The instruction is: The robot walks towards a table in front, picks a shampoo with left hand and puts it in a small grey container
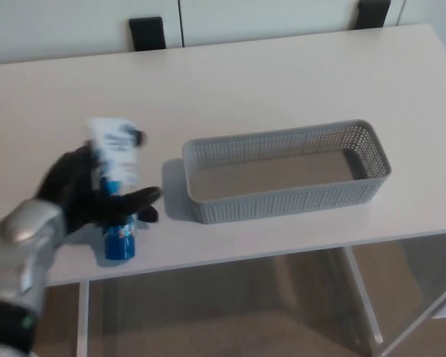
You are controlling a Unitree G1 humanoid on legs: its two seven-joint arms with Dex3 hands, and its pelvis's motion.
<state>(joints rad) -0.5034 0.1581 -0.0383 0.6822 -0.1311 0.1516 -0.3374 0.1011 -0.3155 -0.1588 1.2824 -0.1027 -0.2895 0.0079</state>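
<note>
the left hand (89,197) is wrapped around the shampoo tube (117,182) (blurred, blue cap down), holding it near the table's (282,74) front edge, just left of the grey container (286,169). a strip of bare tabletop lies between tube and container, whose open inside is empty.
</note>
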